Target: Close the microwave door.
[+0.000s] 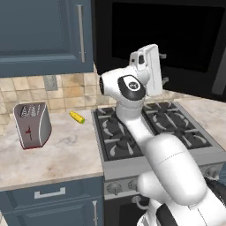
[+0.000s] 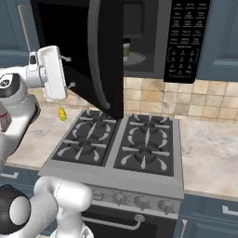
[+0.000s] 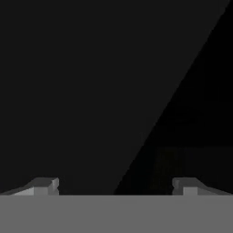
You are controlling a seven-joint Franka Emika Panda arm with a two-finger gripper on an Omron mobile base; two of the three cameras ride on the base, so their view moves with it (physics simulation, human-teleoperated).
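Microwave door stands swung well out from the microwave, over the stove. My gripper sits against its outer face, jaws wide, holding nothing. Rigid, glossy, likely slick panel; hinged, so I'd push flat, far from the hinge.

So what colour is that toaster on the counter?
The toaster is grey, with a small red mark; the left base view shows it best.

Microwave door: glossy black, grey handle. Microwave: black. Cabinet door: blue, silver handle. Toaster: grey, red mark. Backsplash: beige tile. Yellow item at toaster's 3 o'clock.
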